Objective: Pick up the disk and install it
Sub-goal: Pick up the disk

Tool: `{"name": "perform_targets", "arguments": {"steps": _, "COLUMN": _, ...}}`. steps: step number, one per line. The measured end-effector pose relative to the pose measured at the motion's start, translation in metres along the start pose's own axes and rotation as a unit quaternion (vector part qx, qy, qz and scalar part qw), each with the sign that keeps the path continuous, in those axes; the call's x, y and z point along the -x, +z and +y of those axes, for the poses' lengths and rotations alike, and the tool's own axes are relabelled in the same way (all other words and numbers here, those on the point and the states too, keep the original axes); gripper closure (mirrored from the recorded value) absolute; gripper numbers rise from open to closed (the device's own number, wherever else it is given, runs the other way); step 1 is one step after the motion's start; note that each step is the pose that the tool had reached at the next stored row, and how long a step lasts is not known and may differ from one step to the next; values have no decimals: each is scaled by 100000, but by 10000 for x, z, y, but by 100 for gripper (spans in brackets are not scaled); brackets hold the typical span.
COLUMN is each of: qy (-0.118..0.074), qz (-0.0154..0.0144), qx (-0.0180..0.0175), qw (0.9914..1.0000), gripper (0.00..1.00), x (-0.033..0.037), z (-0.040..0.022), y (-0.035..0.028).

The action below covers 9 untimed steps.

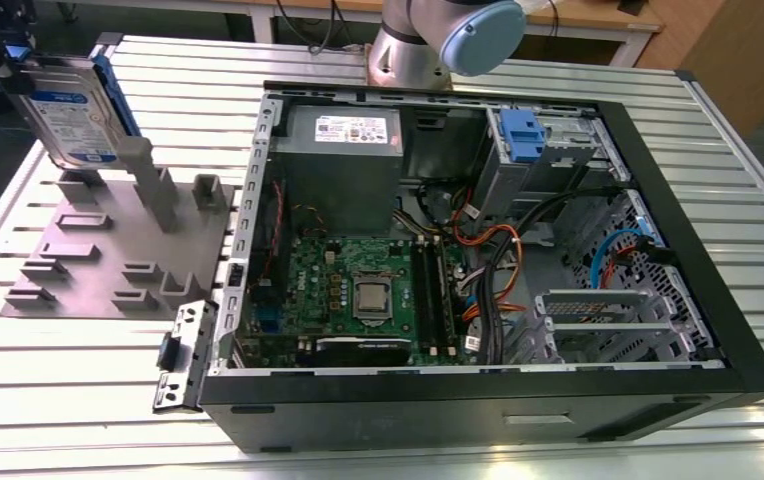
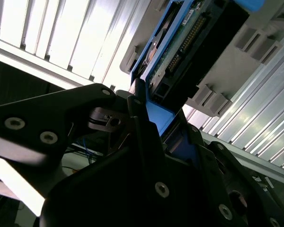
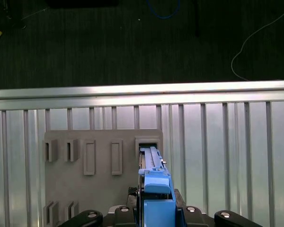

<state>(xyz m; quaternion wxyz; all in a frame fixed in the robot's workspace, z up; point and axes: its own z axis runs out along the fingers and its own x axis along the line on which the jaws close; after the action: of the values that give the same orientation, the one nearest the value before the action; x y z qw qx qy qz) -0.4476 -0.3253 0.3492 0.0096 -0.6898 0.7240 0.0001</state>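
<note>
Exterior view, pincer (image 1: 6, 62) gripping upright disk (image 1: 78, 112), edge beside grey fixture post (image 1: 155, 190)

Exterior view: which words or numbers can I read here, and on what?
None can be read.
White-and-blue label on the disk: print too small.
White sticker on the grey metal box: print too small.

Silvery metal disk (image 1: 73, 110) (plastic-edged)
</note>
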Motion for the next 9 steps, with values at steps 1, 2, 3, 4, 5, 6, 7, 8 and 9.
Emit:
{"name": "perform_targets", "arguments": {"steps": 1, "qy": 1, "qz": -2, "qx": -6, "qw": 100000, "gripper": 64, "x": 0, "z": 0, "y": 0}}
{"name": "perform_targets", "arguments": {"steps": 2, "qy": -1, "qz": 0, "qx": -3, "qw": 100000, "gripper": 64, "x": 0, "z": 0, "y": -1}}
{"name": "perform_targets", "arguments": {"steps": 3, "qy": 0, "qz": 0, "qx": 0, "qw": 100000, "gripper": 64, "x": 0, "z": 0, "y": -9}}
{"name": "perform_targets", "arguments": {"steps": 4, "qy": 2, "qz": -3, "qx": -8, "qw": 100000, "gripper": 64, "x": 0, "z": 0, "y": -10}}
{"name": "perform_targets", "arguments": {"steps": 5, "qy": 1, "qz": -4, "qx": -6, "qw": 100000, "gripper": 64, "x": 0, "z": 0, "y": -12}}
{"name": "perform_targets", "arguments": {"steps": 6, "qy": 2, "qz": -1, "qx": -3, "qw": 100000, "gripper": 64, "x": 0, "z": 0, "y": -14}}
{"name": "perform_targets", "arguments": {"steps": 7, "qy": 0, "qz": -2, "qx": -3, "qw": 100000, "gripper": 64, "x": 0, "z": 0, "y": -15}}
{"name": "perform_targets", "arguments": {"steps": 8, "qy": 0, "qz": -1, "qx": -2, "qw": 100000, "gripper": 64, "x": 0, "z": 0, "y": -21}}
{"name": "perform_targets", "arguments": {"steps": 9, "qy": 0, "qz": 0, "qx": 1, "qw": 100000, "gripper": 64, "x": 0, "z": 0, "y": -32}}
